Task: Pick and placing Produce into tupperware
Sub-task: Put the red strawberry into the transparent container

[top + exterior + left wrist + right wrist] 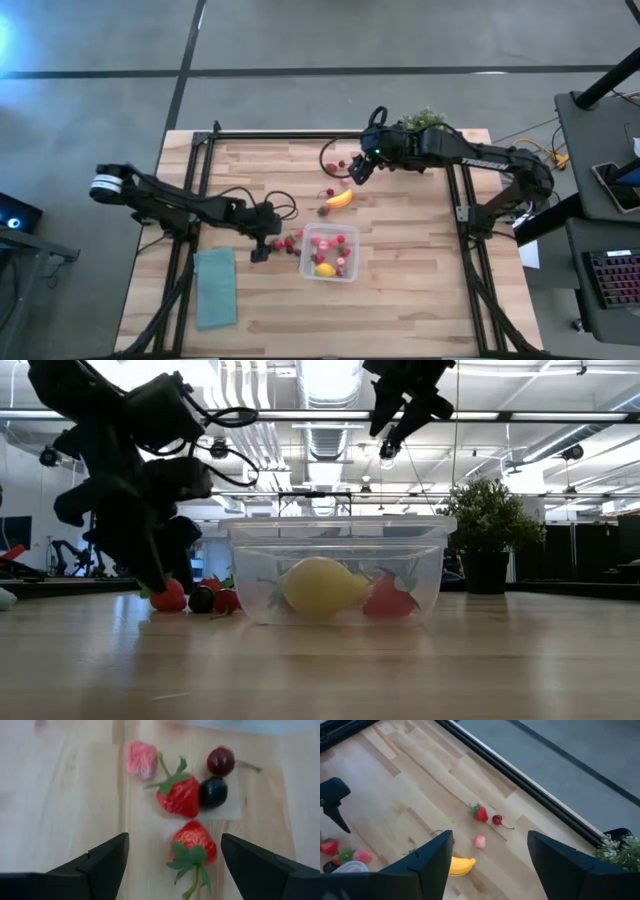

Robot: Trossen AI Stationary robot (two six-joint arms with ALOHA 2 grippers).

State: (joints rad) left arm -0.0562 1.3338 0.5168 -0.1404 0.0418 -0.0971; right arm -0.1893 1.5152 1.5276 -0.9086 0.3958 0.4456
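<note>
We see the container (329, 252) near the table (420, 300) middle, holding a lemon (322, 587) and red berries. Our left gripper (259, 248) sits low just left of it, fingers spread wide and empty, a strawberry (194, 841) lying between them and a small cluster of berries (192, 785) just beyond. Our right gripper (359, 168) hangs high over the far side, also wide open and empty, with the banana (458, 865) and scattered fruit (480, 813) on the wood below it
</note>
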